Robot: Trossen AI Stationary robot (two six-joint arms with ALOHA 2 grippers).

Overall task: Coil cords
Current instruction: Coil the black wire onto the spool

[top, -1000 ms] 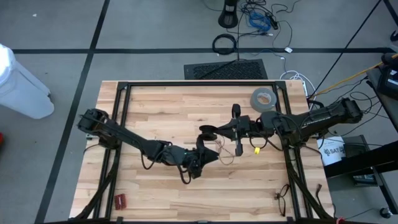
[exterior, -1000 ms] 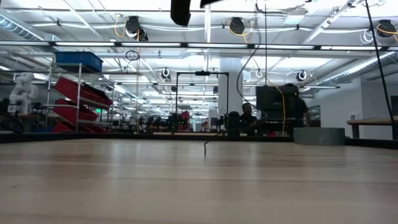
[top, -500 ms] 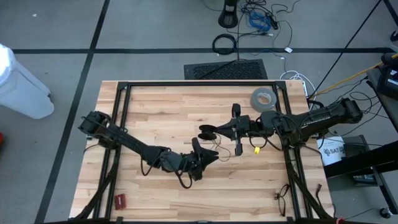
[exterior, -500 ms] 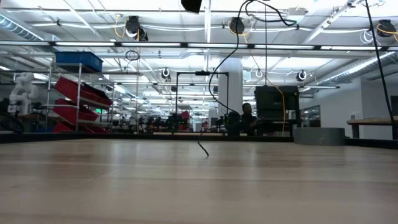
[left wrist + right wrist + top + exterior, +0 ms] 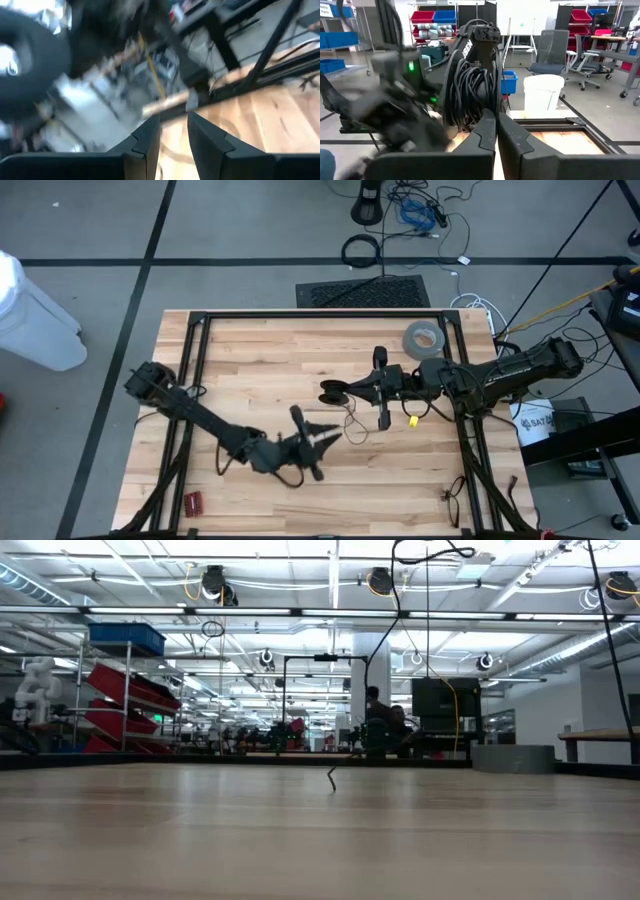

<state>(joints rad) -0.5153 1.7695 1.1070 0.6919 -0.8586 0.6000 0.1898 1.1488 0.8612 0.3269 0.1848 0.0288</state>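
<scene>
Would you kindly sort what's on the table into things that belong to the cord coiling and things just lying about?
Job:
- cord
- left claw
- right claw

Lying about:
- tape roll
- red item
- glasses
- yellow tag

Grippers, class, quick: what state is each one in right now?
Left gripper: fingers apart, nothing visibly held.
Right gripper: shut; whether it pinches the thin black cord cannot be told.

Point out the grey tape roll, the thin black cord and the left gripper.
Tape roll (image 5: 421, 338), high view, on its grey ring.
Cord (image 5: 352, 426), high view, on its loop over the table.
Left gripper (image 5: 331, 437), high view, between its fingertips.
</scene>
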